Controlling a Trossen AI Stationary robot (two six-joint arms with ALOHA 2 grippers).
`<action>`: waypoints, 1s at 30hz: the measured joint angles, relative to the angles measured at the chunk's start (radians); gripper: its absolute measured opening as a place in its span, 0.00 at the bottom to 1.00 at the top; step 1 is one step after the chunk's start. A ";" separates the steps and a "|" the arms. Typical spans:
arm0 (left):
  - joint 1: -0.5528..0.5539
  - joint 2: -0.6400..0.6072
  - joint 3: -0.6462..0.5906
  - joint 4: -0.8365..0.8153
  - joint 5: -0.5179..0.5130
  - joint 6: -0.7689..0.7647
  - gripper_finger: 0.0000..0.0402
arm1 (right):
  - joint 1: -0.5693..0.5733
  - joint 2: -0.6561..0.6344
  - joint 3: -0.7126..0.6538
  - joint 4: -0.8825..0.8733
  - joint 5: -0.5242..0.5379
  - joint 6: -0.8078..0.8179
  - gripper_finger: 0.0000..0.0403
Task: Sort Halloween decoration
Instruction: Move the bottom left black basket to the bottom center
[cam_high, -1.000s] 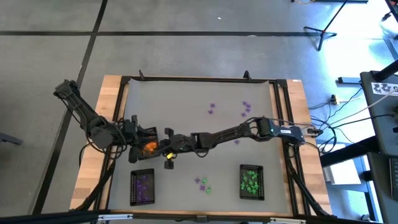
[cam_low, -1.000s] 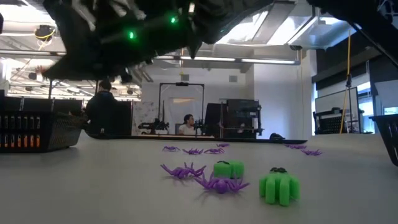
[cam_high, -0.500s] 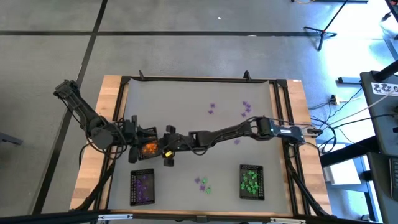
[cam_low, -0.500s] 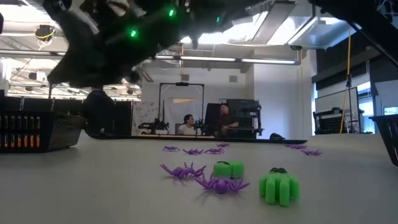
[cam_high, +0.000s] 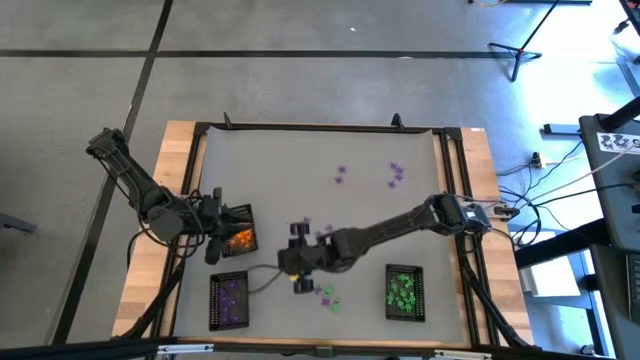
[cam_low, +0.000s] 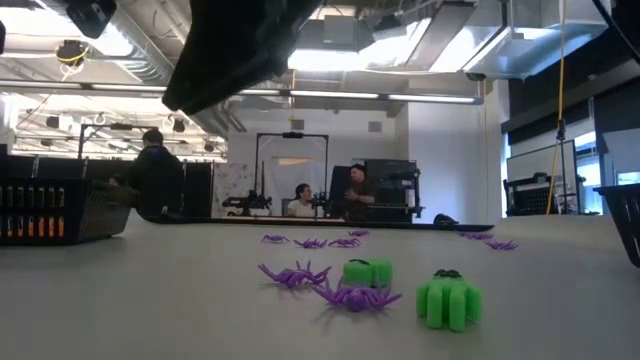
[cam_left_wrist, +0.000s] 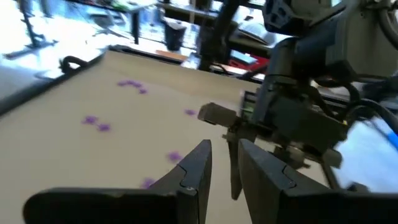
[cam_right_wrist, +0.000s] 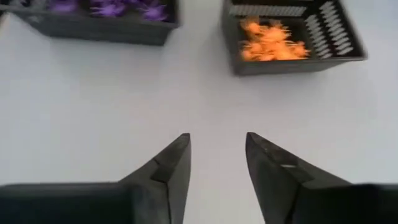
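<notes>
Right pincer (cam_right_wrist: 217, 155) agape, unlabelled trays (cam_right_wrist: 292, 37)

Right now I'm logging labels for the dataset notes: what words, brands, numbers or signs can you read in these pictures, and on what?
Readable text: none.
White label on the right arm's wrist, high view: too small to read.
Patterned white sheet on the stand at the high view's right edge: marks only, not legible.
Trays and trinkets: no lettering visible.

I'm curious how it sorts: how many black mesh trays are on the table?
3: one with orange trinkets at the left gripper, one with purple near the front left, one with green front right.
</notes>
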 joint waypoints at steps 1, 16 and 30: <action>0.000 0.000 0.000 0.000 0.021 -0.008 0.19 | 0.012 0.000 -0.001 0.000 0.000 0.005 0.36; 0.000 0.065 0.001 -0.246 0.473 -0.390 0.19 | 0.112 -0.008 -0.081 0.245 -0.023 0.006 0.31; -0.075 0.423 0.085 -0.180 0.687 -0.556 0.19 | 0.157 -0.070 -0.087 0.233 0.136 -0.026 0.31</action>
